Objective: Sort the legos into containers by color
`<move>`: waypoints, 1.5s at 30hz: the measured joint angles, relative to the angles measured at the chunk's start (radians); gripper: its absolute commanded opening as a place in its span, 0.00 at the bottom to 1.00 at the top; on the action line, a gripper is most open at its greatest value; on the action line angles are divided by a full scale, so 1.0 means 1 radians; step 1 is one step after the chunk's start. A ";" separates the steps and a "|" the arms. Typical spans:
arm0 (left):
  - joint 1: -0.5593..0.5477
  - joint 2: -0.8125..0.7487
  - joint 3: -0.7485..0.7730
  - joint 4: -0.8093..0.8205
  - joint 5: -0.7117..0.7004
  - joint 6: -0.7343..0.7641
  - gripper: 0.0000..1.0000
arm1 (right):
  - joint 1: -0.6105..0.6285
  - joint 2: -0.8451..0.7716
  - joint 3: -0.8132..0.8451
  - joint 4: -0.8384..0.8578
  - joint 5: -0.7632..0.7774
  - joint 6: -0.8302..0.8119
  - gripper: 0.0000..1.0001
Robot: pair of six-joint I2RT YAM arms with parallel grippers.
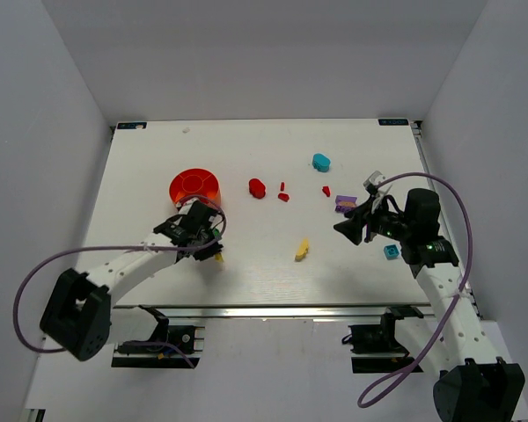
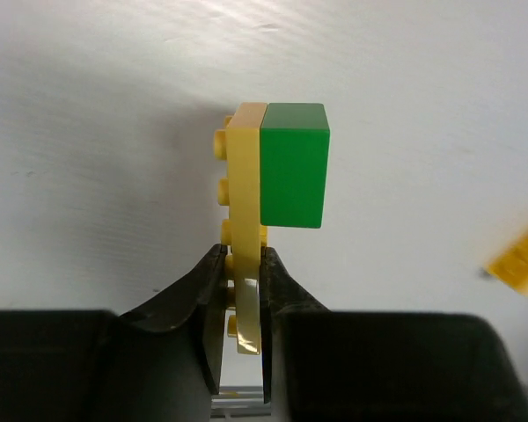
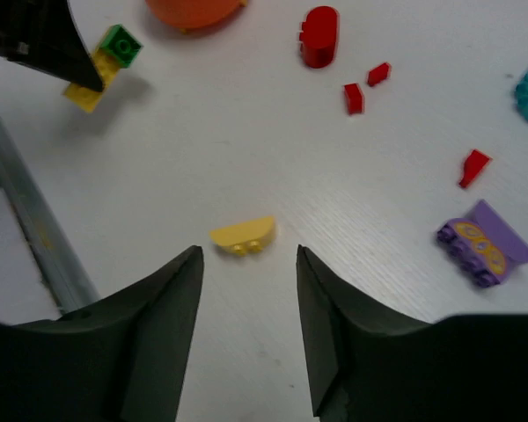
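My left gripper (image 2: pixel 242 294) is pinching a thin pale-yellow plastic plate (image 2: pixel 245 211) by its lower edge, jaws clamped on it. A small green plastic brick (image 2: pixel 293 164) is sticking to the plate's side. The pair is hanging just above the white table (image 1: pixel 246 264), near the round orange-red plastic bowl (image 1: pixel 194 185), on its near side. My right gripper (image 3: pixel 248 257) is hovering with its jaws spread and nothing between them, over a yellow half-round brick (image 3: pixel 242 237). I am judging the sorting as barely begun. I am making out no brick inside the bowl, while the red pieces (image 1: pixel 257 187), the cyan brick (image 1: pixel 321 162), the purple studded piece (image 3: pixel 486 242) and a small blue brick (image 1: pixel 392 251) are lying loose across the table. I am also expecting the joined yellow and green pair to need pulling apart before either colour gets sorted.
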 measured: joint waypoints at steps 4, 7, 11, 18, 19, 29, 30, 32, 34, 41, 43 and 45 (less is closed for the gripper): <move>-0.006 -0.184 -0.045 0.103 0.133 0.106 0.01 | 0.016 0.043 0.011 -0.013 -0.130 0.000 0.48; -0.016 -0.286 -0.100 0.227 0.303 0.203 0.00 | 0.060 0.167 0.076 -0.047 -0.219 0.045 0.64; -0.049 -0.283 -0.156 0.372 0.479 0.281 0.00 | 0.129 0.365 0.232 -0.076 -0.271 0.122 0.70; -0.137 -0.080 -0.057 0.442 0.522 0.378 0.00 | 0.295 0.588 0.423 -0.069 -0.230 0.313 0.77; -0.151 -0.053 -0.033 0.444 0.508 0.391 0.00 | 0.319 0.603 0.425 -0.070 -0.209 0.342 0.79; -0.217 -0.030 0.032 0.460 0.317 0.441 0.00 | 0.371 0.644 0.417 -0.069 -0.023 0.530 0.77; -0.220 -0.030 0.032 0.460 0.305 0.441 0.00 | 0.372 0.644 0.417 -0.070 -0.003 0.544 0.76; -0.230 -0.030 0.032 0.461 0.283 0.443 0.00 | 0.375 0.644 0.417 -0.070 0.031 0.568 0.75; -0.241 -0.029 0.032 0.460 0.268 0.444 0.00 | 0.379 0.644 0.417 -0.070 0.056 0.590 0.75; -0.278 0.002 0.064 0.458 0.229 0.448 0.00 | 0.399 0.654 0.417 -0.070 0.099 0.618 0.74; -0.285 0.011 0.069 0.458 0.222 0.450 0.00 | 0.406 0.665 0.418 -0.071 0.101 0.618 0.74; -0.291 0.019 0.074 0.455 0.219 0.452 0.00 | 0.413 0.674 0.418 -0.071 0.105 0.617 0.73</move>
